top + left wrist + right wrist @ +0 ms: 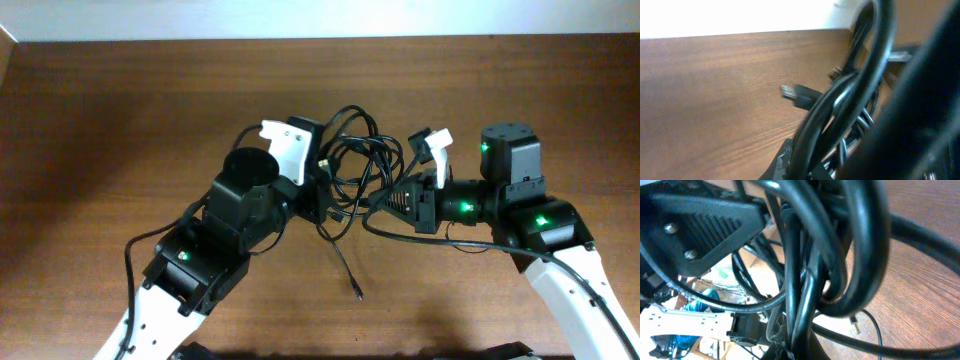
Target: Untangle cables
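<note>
- Above the middle of the brown wood-grain table (120, 110), the thin black glossy cables (352, 160) sit in 1 knot of round, overlapping loops between the 2 arms
- The left gripper (318, 170), with 2 black fingers, is pushed into the knot's left edge and clenched; its wrist view is filled with smooth, blurred strands (840, 105) right against the lens, so it looks clamped on the cables
- The right gripper (395, 195) meets the knot's right edge, squeezed tight on the cables; its wrist view shows several round strands (805, 280) bunched together beside a ribbed black finger (715, 225) bearing 2 screw heads
- 1 loose strand trails from the knot toward the table's near edge and ends in a small plug (356, 293) hanging above the wood
- A flat black connector with a metal tip (795, 94) juts from the bundle over the wood grain, too blurred to tell if it touches
</note>
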Robot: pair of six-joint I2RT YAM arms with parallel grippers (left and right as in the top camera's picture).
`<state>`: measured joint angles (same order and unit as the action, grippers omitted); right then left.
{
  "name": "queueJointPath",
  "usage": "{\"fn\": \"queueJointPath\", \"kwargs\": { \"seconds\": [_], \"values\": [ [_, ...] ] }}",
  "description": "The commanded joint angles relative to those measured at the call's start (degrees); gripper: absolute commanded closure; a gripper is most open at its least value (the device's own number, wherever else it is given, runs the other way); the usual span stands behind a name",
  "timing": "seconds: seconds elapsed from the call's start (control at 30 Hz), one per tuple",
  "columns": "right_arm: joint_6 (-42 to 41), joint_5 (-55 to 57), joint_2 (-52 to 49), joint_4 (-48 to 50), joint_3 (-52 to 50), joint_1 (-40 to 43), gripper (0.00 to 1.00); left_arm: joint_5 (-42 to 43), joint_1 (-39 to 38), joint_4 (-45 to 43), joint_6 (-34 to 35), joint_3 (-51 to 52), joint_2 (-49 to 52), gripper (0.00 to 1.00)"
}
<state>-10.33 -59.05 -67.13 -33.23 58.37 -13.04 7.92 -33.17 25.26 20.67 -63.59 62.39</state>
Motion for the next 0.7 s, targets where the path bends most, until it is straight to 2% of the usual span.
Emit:
{"fn": "queueJointPath", "kwargs": {
  "seconds": [0.0, 0.27, 0.5, 0.6, 0.67],
  "values": [
    [2.67, -3.37, 2.93, -1.03, 0.13, 0.24, 0.96, -13.11, 1.33, -1.64, 13.38, -1.01, -0.28, 1.0],
    [4.35, -8.9, 6.73, -1.03, 0.13, 0.26, 0.96, -13.25, 1.33, -1.66, 13.88, -1.01, 5.97, 1.0],
    [4.35, -4.55, 6.78, -0.35, 0.13, 0.26, 0.96, -0.63, 0.22, -3.26, 12.92, -1.03, 7.3, 1.0],
    [4.33, -4.52, 6.78, -1.09, 0.13, 0.26, 0.96, -3.98, -0.33, -3.65, 11.87, -1.03, 7.21, 1.0],
    [4.31, -0.35, 6.78, -4.5, 0.13, 0.26, 0.96, -7.28, -0.33, -3.67, 11.85, -1.03, 6.25, 1.0]
  ]
}}
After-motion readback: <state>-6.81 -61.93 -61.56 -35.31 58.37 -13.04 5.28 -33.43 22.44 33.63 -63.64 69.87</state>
